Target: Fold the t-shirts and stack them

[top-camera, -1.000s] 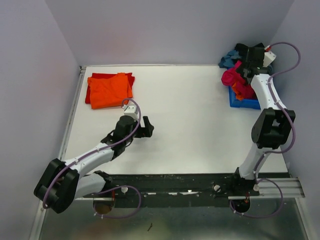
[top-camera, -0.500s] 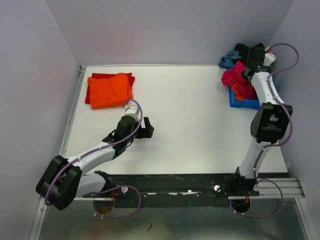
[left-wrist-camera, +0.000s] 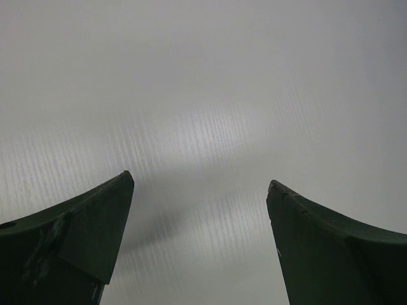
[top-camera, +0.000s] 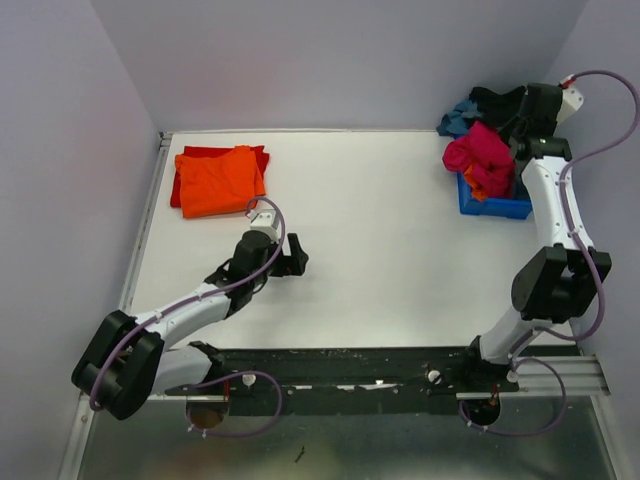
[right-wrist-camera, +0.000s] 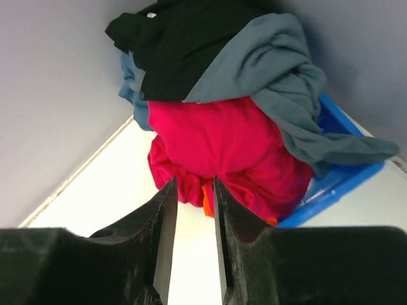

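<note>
**Desk** (top-camera: 380,230): white, walled on three sides. Its middle is the likely folding ground.

**Unfolded heap, far right corner:** t-shirts piled in and over a small blue bin (top-camera: 490,207).
- The magenta-pink t-shirt (right-wrist-camera: 222,136) bulges at the front.
- The teal-blue t-shirt (right-wrist-camera: 273,70) is draped across the top of it and down the bin's side.
- The black t-shirt (right-wrist-camera: 184,44) lies behind, against the wall.
- A scrap of orange cloth shows under the pink one.

**Finished stack, far left corner:** the orange t-shirt (top-camera: 220,180) lies folded flat on the red t-shirt (top-camera: 222,151), well apart from the heap.

**Left pincer** (left-wrist-camera: 200,179): jaws spread fully and empty. It hangs low over bare desk, near the middle.

**Right pincer** (right-wrist-camera: 194,181): jaws parted only by a narrow slit, with nothing between them. It is poised just beside the heap, aimed at the pink cloth.

**Step in hand (judged):** fetching the next t-shirt from the heap, with two apparently already folded and stacked.

**Next move calls for:**
- Widen the right jaws.
- Pinch the pink cloth alone.
- Lift it from under the teal drape without tipping the bin.
- Lay it mid-desk within the left pincer's reach.
</note>
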Action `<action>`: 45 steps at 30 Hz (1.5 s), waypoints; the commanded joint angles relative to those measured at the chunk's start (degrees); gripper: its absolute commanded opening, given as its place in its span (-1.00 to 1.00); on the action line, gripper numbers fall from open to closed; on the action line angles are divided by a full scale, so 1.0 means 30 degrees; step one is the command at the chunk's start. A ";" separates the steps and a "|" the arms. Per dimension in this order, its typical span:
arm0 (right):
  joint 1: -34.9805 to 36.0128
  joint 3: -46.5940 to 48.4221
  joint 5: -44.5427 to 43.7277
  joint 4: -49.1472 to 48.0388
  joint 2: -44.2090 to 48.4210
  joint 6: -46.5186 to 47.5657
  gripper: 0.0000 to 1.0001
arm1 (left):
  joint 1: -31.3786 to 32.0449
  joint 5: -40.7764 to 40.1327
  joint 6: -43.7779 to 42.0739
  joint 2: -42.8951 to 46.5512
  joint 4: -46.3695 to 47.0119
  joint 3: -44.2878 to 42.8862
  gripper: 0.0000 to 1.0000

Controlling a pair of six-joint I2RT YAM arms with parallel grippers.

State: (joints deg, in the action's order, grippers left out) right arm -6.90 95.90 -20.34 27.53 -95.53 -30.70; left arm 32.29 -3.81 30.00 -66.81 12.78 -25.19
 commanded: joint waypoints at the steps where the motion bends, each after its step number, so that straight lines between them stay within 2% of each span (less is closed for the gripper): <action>1: -0.0600 0.0844 0.1883 -0.0006 -0.2929 0.0067 -0.15 | 0.0075 0.0187 -0.0214 -0.0377 0.0165 -0.0568 0.98; 3: -0.0748 0.1021 0.2207 -0.0444 -0.3663 -0.0079 0.00 | 0.0046 0.0246 -0.0244 -0.0582 0.0223 -0.0626 0.98; 10: -0.0895 0.2281 0.2327 -0.0797 -0.5918 0.0008 0.00 | 0.0075 -0.0105 -0.0361 -0.0906 0.0078 -0.0861 0.98; 12: -0.0924 0.2515 0.2239 -0.0798 -0.6475 -0.0079 -0.15 | 0.0046 -0.0222 -0.0390 -0.0905 0.0077 -0.0861 0.98; 13: -0.0982 0.2546 0.2180 -0.0797 -0.6652 -0.0138 -0.30 | 0.0075 -0.0223 -0.0419 -0.0934 0.0077 -0.0861 0.98; 15: -0.0982 0.2343 0.2121 -0.0798 -0.6625 -0.0255 -0.79 | 0.0075 -0.0310 -0.0448 -0.0964 0.0048 -0.0861 0.98; 16: -0.0983 0.2109 0.2092 -0.0826 -0.6451 -0.0314 -0.98 | 0.0075 -0.0340 -0.0449 -0.0964 0.0048 -0.0861 0.98; 25: -0.0953 0.0466 0.2559 -0.0886 -0.1446 0.0154 -0.99 | 0.0075 -0.0194 -0.0419 -0.0877 0.0078 -0.0861 0.98; 32: -0.0924 0.2105 0.4783 0.0636 0.2627 0.0828 -0.99 | 0.0075 -0.0047 -0.0419 -0.0554 0.0165 -0.0686 0.98; 37: -0.0924 0.4384 0.6189 0.2713 0.3688 0.1120 -0.99 | 0.0075 0.0187 -0.0390 -0.0641 0.0195 -0.0715 0.98; 40: -0.0924 0.5328 0.9697 0.3392 0.3920 0.1093 -0.99 | 0.0075 0.0275 -0.0390 -0.0671 0.0253 -0.0773 0.98; 45: -0.0487 0.3575 1.5121 0.2398 0.5442 0.0185 -0.99 | 0.0075 0.0305 -0.0419 -0.0730 0.0283 -0.0802 0.98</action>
State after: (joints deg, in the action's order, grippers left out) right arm -9.85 108.86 7.25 37.17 -83.50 -28.38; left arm 32.34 -3.81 29.39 -69.38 12.75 -26.68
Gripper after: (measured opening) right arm 0.013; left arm 0.990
